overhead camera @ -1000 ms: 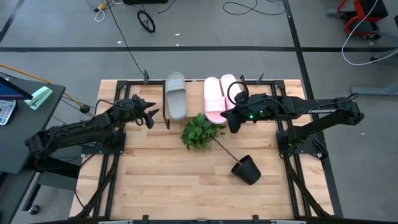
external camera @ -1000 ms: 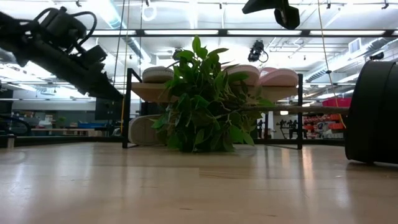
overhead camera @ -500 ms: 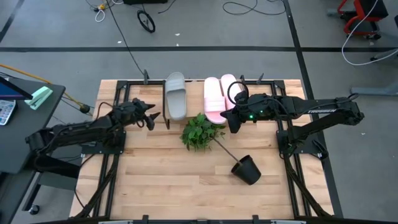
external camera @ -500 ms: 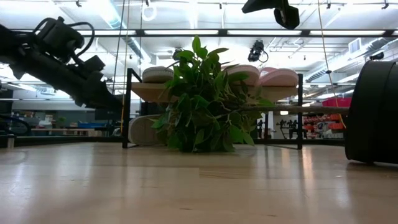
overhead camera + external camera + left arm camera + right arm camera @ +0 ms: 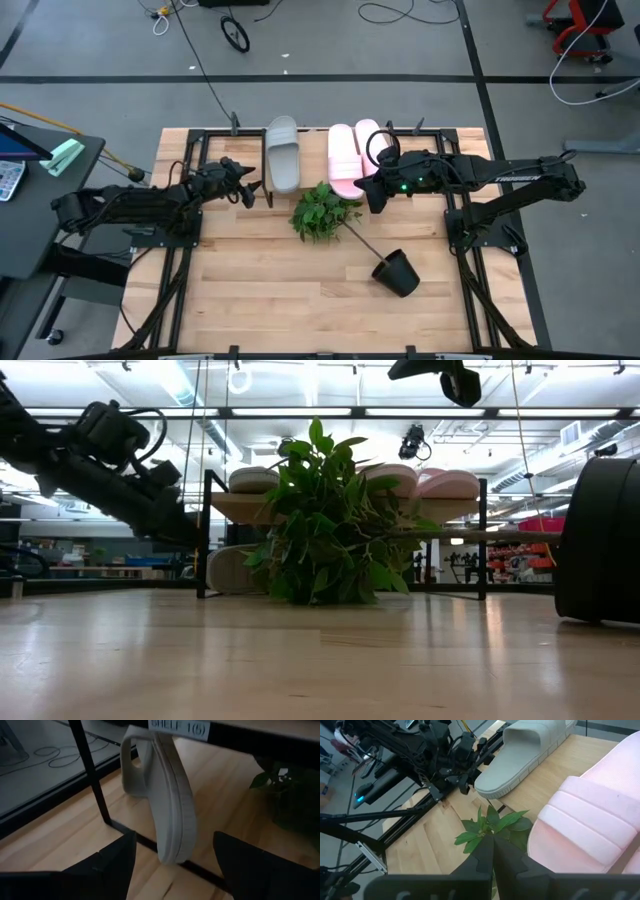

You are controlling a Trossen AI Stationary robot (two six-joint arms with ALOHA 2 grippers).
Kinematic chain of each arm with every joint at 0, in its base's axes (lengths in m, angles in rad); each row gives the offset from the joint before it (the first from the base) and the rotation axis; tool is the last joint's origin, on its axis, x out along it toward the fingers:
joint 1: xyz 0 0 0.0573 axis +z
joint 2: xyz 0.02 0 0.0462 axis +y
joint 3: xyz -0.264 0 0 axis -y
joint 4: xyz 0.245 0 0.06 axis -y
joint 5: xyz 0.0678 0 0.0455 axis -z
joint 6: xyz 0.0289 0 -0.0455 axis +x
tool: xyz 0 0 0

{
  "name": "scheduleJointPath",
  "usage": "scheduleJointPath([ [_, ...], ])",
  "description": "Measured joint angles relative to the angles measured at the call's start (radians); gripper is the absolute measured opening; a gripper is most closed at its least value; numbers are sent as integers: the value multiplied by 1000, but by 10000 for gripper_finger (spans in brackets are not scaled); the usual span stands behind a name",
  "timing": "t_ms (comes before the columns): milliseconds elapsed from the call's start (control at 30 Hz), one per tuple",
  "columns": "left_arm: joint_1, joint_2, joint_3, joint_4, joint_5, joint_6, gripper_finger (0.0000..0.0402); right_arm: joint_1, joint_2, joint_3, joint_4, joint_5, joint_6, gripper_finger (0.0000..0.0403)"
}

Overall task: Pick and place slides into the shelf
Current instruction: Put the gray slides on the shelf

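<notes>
The shelf (image 5: 313, 150) stands at the table's far edge. On its plank lie one grey slide (image 5: 282, 152) and two pink slides (image 5: 345, 160). The second grey slide (image 5: 167, 805) stands on its side edge on the tabletop under the plank, its near end at the frame's bottom rod; it also shows in the low view (image 5: 233, 570). My left gripper (image 5: 175, 870) is open and low at the shelf's left end (image 5: 250, 188), one finger on either side of that slide's near end, not touching it. My right gripper (image 5: 372, 200) is shut and empty by the pink slides' near ends.
A green plant (image 5: 320, 212) lies in front of the shelf's middle, its stem running to a tipped black pot (image 5: 397, 272). The plant hides part of the shelf in the low view (image 5: 330, 525). The near half of the tabletop (image 5: 280, 300) is bare wood but for the pot.
My left gripper has gone down and toward the shelf's lower level, nearer the grey slide that stands under the plank. It has stayed open. The slides have not moved.
</notes>
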Motion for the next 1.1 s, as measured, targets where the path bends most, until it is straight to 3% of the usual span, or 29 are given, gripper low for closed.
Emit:
scheduleJointPath([
  [167,-10,80,4,97,0,0,271,0,0,0,5,0,0,12],
  [667,-49,346,136,108,14,68,271,0,0,0,17,0,24,12],
  [1100,-48,395,143,108,-17,69,226,0,0,0,23,0,25,12],
])
